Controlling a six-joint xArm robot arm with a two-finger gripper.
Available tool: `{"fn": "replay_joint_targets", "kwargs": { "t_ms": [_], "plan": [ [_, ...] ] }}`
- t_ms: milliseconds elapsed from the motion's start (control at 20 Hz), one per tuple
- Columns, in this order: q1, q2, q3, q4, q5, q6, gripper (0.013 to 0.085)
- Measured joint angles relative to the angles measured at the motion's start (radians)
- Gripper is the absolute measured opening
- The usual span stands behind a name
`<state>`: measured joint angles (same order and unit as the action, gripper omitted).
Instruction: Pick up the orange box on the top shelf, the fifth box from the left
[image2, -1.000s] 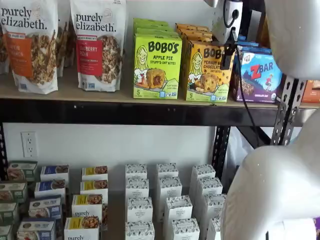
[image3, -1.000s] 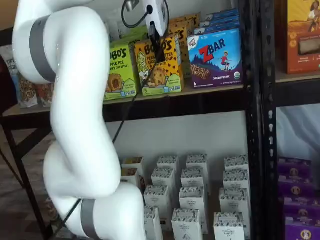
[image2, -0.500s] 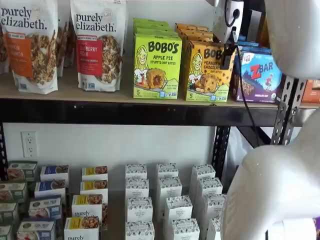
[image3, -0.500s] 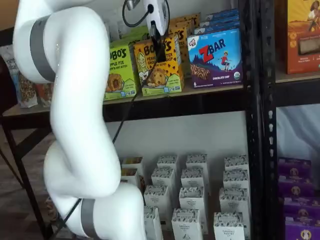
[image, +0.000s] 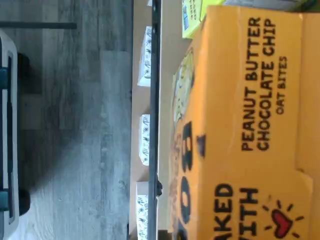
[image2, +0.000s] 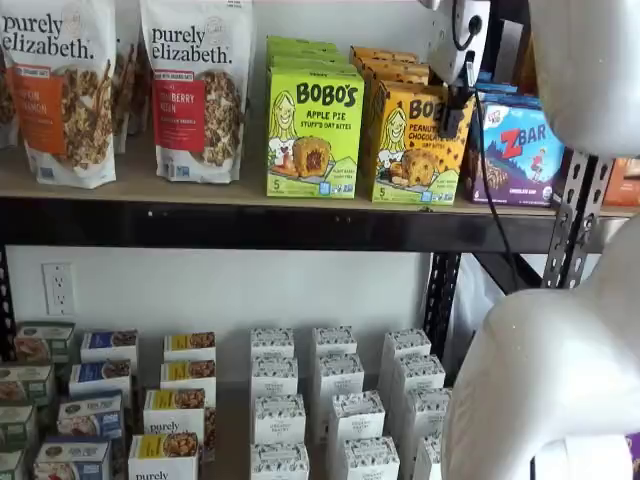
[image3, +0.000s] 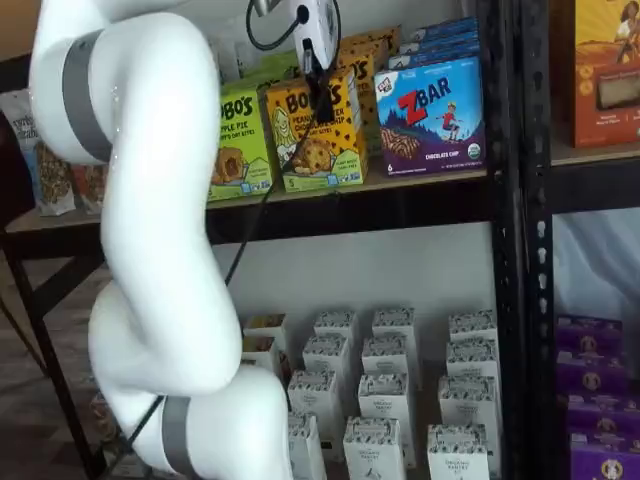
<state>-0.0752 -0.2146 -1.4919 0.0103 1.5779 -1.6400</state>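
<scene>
The orange box (image2: 410, 140) stands on the top shelf (image2: 200, 195) between a lime-green Bobo's box and a ZBar box, and shows in both shelf views (image3: 310, 150). My gripper (image2: 453, 112) hangs at the box's upper front, its black fingers (image3: 320, 98) lying against the box face. The fingers show side-on, so I cannot tell open from shut. The wrist view looks closely onto the box's orange top panel (image: 250, 125), with the shelf's black front rail (image: 155, 100) beside it.
The lime-green Bobo's Apple Pie box (image2: 313, 132) and the blue ZBar box (image2: 520, 150) flank the orange box closely. Granola bags (image2: 195, 90) stand further left. A black upright (image2: 570, 220) is at the right. Several small boxes (image2: 330, 400) fill the lower level. My white arm (image3: 150, 200) blocks part of the shelves.
The gripper has stayed in about the same place. The orange box looks nudged a little; nothing else has moved.
</scene>
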Motion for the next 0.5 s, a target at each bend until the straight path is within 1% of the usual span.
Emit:
{"fn": "replay_joint_targets", "kwargs": {
  "t_ms": [500],
  "plan": [
    [-0.002,-0.004,0.007,0.003,-0.009,-0.002,0.049]
  ]
}}
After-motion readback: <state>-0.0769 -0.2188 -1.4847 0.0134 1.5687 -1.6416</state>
